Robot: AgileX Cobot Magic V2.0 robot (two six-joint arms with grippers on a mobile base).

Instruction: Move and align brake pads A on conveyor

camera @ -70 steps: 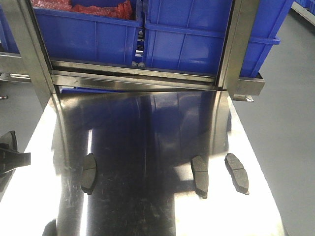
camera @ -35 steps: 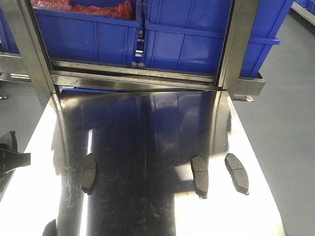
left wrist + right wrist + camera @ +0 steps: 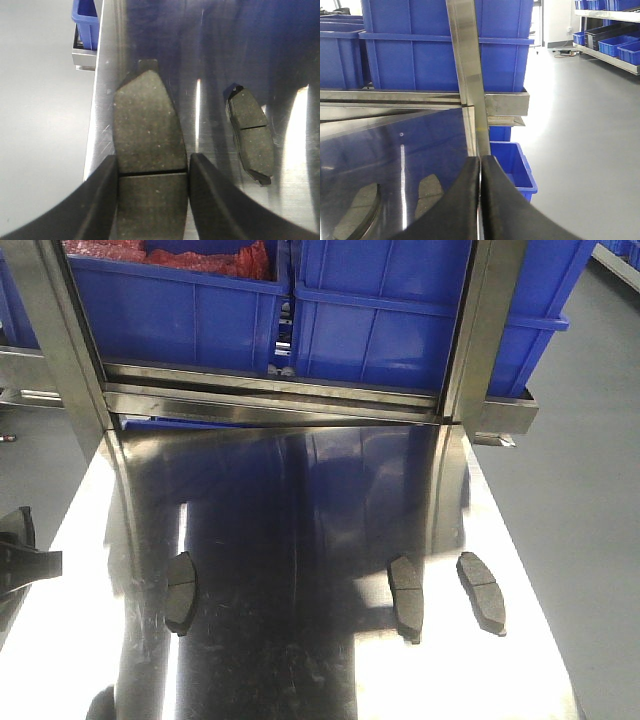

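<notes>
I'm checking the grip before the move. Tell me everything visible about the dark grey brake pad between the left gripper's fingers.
The dark grey brake pad is oblong, speckled, narrowing to a tab at its far end. A thin groove crosses it where the left gripper pinches both sides. It is over the shiny steel table, near an edge.

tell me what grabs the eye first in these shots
The mirror-bright steel table fills the front view, with three dark pads lying on its near half, one left and two right. Big blue bins stand at its far end. In the left wrist view the left end effector grips a fourth pad by its sides.
</notes>
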